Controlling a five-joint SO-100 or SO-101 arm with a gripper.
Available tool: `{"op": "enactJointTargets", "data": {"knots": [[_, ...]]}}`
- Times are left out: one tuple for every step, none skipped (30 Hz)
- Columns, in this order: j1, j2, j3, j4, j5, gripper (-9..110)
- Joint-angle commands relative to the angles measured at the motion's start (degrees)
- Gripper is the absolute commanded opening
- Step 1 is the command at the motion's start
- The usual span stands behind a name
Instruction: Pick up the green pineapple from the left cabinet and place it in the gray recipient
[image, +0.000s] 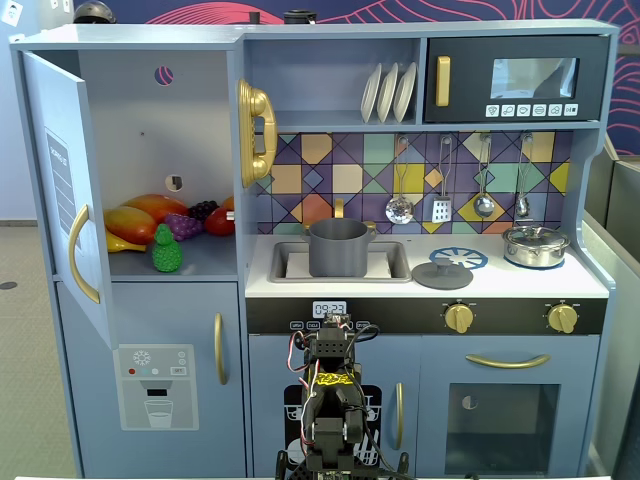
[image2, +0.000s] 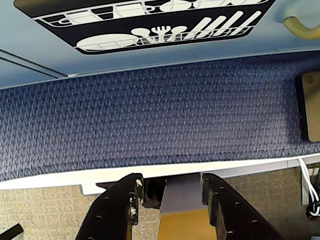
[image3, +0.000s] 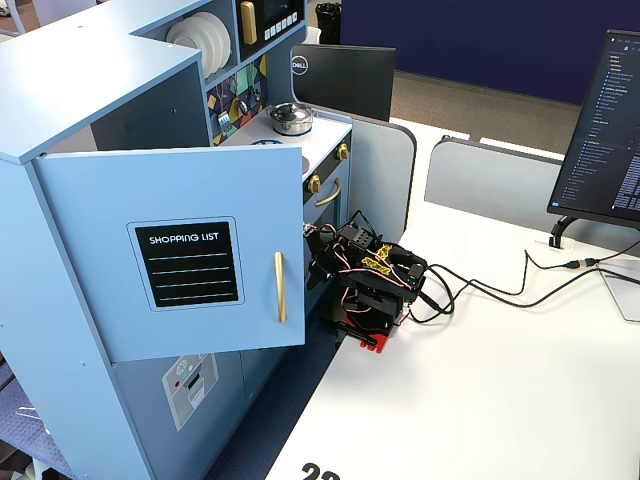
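The green pineapple (image: 167, 250) stands upright at the front of the shelf in the left cabinet (image: 140, 110), whose door (image: 62, 180) is swung open. The gray pot (image: 338, 247) sits in the sink to the right of the cabinet. My arm (image: 331, 400) is folded low in front of the kitchen's lower doors, far below both; it also shows in the other fixed view (image3: 372, 283). In the wrist view my gripper (image2: 170, 192) is open and empty, pointing down at the table edge and blue carpet. That other fixed view hides the pineapple and pot.
Purple grapes (image: 183, 224), a mango (image: 130, 224) and other fruit lie behind the pineapple. A flat gray lid (image: 442, 273) and a silver lidded pot (image: 535, 245) sit on the counter. The open door (image3: 180, 250) juts out beside my arm. Cables (image3: 500, 290) and a monitor (image3: 600, 120) are on the white table.
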Motion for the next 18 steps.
{"op": "enactJointTargets", "data": {"knots": [[1.4, -0.4, 1.1, 9.5, -0.1, 0], [1.4, -0.4, 1.1, 9.5, -0.1, 0], [1.4, -0.4, 1.1, 9.5, -0.1, 0], [1.4, -0.4, 1.1, 9.5, -0.1, 0], [1.4, -0.4, 1.1, 9.5, -0.1, 0], [1.3, -0.4, 1.1, 9.5, -0.1, 0], [1.1, -0.4, 1.1, 9.5, -0.2, 0], [1.1, -0.4, 1.1, 9.5, -0.3, 0], [0.9, -0.4, 1.1, 9.4, -0.6, 0], [0.5, -0.4, 1.1, 9.3, -1.1, 0], [-0.3, -0.4, 1.1, 9.1, -1.8, 0], [-1.4, -0.4, 1.1, 9.0, -2.5, 0], [-4.0, -0.4, 1.1, 8.2, -3.5, 0], [-7.4, -0.5, 1.1, 6.4, -4.4, 0], [-11.5, -0.6, 1.1, 3.2, -5.3, 1], [-16.3, -0.6, 1.1, -1.3, -5.4, 2], [-21.9, -0.5, 1.1, -7.7, -4.4, 1], [-27.9, -0.4, 1.1, -16.1, -2.6, 1]]}}
